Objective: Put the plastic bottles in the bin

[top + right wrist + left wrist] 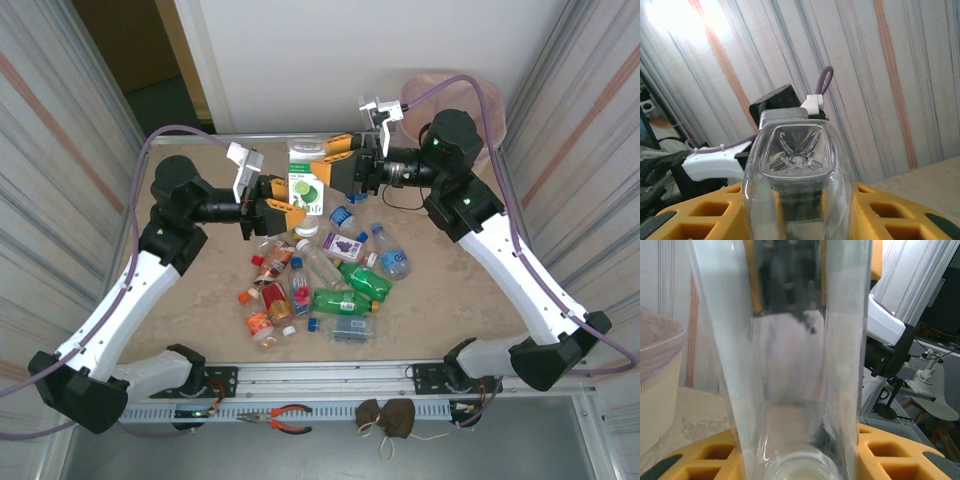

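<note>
A clear square bottle with a green and white label is held upside down above the table's far middle, between both arms. My left gripper is shut on its lower end; the clear wall runs up between the yellow fingers. My right gripper grips it from the right, the bottle's moulded base standing between its yellow fingers. Several plastic bottles lie heaped on the table. The bin stands at the far right behind the right arm, and its rim is pink-lined.
Orange-handled pliers and a brown pouch lie on the front rail below the table. Striped curtain walls close both sides. The heap of bottles sits mid-table between the two arms.
</note>
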`<control>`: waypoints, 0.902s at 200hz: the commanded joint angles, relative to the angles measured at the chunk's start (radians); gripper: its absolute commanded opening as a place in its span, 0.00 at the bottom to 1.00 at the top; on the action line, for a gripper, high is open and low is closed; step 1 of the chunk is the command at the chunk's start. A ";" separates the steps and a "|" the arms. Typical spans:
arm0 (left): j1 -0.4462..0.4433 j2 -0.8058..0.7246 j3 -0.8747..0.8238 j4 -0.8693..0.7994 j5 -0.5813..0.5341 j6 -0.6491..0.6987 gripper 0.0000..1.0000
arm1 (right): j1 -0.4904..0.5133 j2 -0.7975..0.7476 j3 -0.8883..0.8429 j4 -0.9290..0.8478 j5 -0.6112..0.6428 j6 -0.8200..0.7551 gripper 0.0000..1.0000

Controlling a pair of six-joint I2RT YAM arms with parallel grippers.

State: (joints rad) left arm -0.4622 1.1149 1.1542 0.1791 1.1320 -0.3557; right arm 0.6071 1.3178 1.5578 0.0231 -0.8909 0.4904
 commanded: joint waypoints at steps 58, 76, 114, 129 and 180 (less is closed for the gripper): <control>-0.009 -0.021 0.027 -0.028 -0.053 0.034 0.63 | 0.014 -0.048 0.013 -0.043 0.047 -0.052 0.35; -0.009 -0.046 0.030 -0.108 -0.118 0.091 0.70 | 0.005 -0.059 0.025 -0.088 0.089 -0.085 0.35; 0.021 -0.128 -0.016 -0.214 -0.248 0.150 0.76 | -0.112 -0.070 0.043 -0.161 0.204 -0.092 0.35; 0.037 -0.155 -0.041 -0.244 -0.303 0.155 0.77 | -0.185 -0.064 0.057 -0.191 0.234 -0.097 0.33; 0.052 -0.197 -0.070 -0.379 -0.424 0.188 0.77 | -0.417 0.005 0.169 -0.318 0.414 -0.159 0.31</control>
State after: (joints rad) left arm -0.4179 0.9398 1.1099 -0.1169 0.7883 -0.2081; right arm 0.2638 1.2907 1.6405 -0.2302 -0.6113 0.3893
